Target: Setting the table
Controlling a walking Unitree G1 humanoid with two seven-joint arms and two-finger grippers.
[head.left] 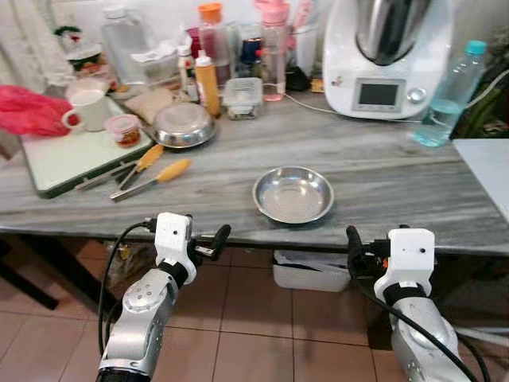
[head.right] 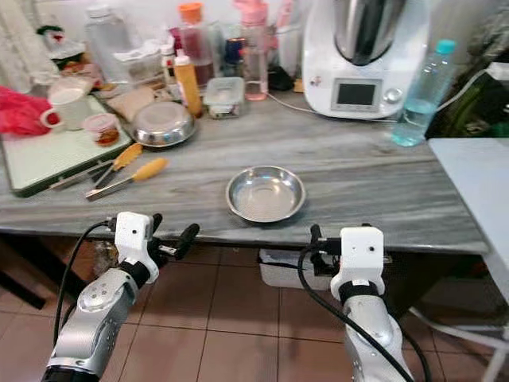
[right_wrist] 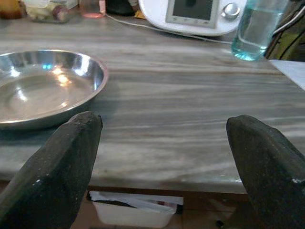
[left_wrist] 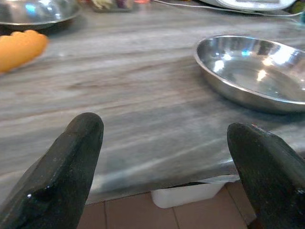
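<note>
**kitchenbot_fan:** ok so where are the arms at? Both look parked in front of the grey marble-look table (head.left: 374, 171), just higher than its front edge.

**g1_watcher:** yep. The left gripper (left_wrist: 167, 167) sits low at the edge with its two black fingers (left_wrist: 66, 167) spread wide apart, nothing between them. Same for the right gripper (right_wrist: 164, 167), fingers apart and empty.

**kitchenbot_fan:** and the dish?

**g1_watcher:** the empty steel bowl (head.left: 293, 194) is on the table near the front edge, ahead of both grippers and roughly between them. It's ahead and to the right of the left gripper, ahead and to the left of the right one. Neither touches it.

**kitchenbot_fan:** cutlery?

**g1_watcher:** two utensils with orange handles (head.left: 163, 173) lie ahead of the left gripper and off to its left, beside a green-rimmed tray (head.left: 56, 163). Can't really tell if they're knives or something else, the metal ends are too thin to read. A white mug (head.left: 89, 110) and a small pink-lidded tub (head.left: 125, 129) stand on that tray. Just past the utensils there's an upturned steel dish (head.left: 183, 124).

**kitchenbot_fan:** right side?

**g1_watcher:** far ahead of the right gripper stands a white kitchen machine (head.left: 387, 56), with a clear water bottle (head.left: 448, 95) with a teal cap next to it. A white bin (head.left: 310, 272) sits on the tiled floor under the table, between the grippers.
</note>
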